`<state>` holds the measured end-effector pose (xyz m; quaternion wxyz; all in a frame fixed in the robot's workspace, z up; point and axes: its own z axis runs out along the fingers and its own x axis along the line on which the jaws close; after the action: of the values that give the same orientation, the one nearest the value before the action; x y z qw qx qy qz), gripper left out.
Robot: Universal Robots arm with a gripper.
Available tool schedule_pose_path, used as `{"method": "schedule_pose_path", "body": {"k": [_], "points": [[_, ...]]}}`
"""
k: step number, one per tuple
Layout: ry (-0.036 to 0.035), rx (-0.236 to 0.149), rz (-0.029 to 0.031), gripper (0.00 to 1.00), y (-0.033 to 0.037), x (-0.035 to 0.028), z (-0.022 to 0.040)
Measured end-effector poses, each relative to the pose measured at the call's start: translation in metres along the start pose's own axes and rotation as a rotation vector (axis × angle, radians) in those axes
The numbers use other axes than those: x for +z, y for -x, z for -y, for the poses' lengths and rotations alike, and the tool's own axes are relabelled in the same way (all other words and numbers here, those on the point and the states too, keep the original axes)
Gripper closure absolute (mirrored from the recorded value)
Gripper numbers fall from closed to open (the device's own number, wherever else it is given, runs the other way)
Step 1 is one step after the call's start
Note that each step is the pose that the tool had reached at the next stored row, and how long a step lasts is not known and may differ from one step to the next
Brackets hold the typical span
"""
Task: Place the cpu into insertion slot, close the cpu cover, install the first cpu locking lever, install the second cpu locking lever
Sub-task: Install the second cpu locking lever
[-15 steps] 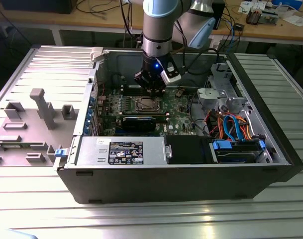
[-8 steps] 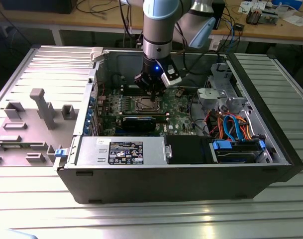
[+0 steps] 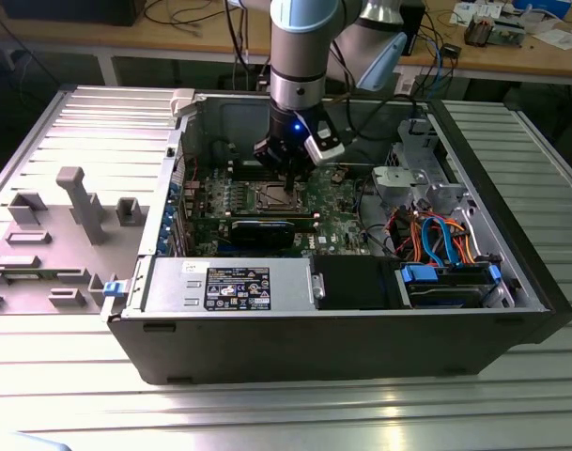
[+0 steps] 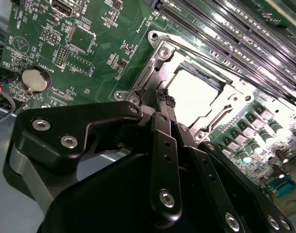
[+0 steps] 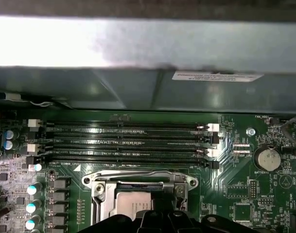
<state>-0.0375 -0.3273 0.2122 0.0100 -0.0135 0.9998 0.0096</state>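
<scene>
Inside the open computer case, the arm reaches down onto the green board. My gripper (image 3: 287, 177) hangs just above the insertion slot (image 3: 278, 195). The cpu (image 4: 194, 92) lies in the slot with its bright silver top showing through the window of the cpu cover (image 4: 162, 54), which lies flat over it. My gripper (image 4: 165, 101) is shut, its black fingertips pressed together at one corner of the cover, with nothing seen between them. A thin wire lever (image 4: 144, 77) runs along the slot's side beside the tips. The first wrist view shows the cpu (image 5: 132, 203) framed by the cover (image 5: 98, 188).
Long black memory slots (image 5: 128, 141) lie between the slot and the case wall (image 5: 138, 73). A coin battery (image 4: 35, 80) sits on the board. The grey power supply box (image 3: 229, 287) and a drive cage with coloured cables (image 3: 436, 235) fill the near side. A grey fixture (image 3: 60, 225) stands outside the case.
</scene>
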Motion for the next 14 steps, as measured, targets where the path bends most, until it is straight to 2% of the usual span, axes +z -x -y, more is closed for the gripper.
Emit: {"method": "schedule_pose_path", "body": {"k": [4, 10, 14], "points": [[-0.0046, 0.000, -0.0001, 0.89, -0.0001, -0.0010, 0.0013], [-0.0052, 0.000, 0.0000, 0.89, -0.0002, -0.0008, 0.0068], [-0.0054, 0.000, -0.0001, 0.89, -0.0002, -0.0008, 0.0072]]}}
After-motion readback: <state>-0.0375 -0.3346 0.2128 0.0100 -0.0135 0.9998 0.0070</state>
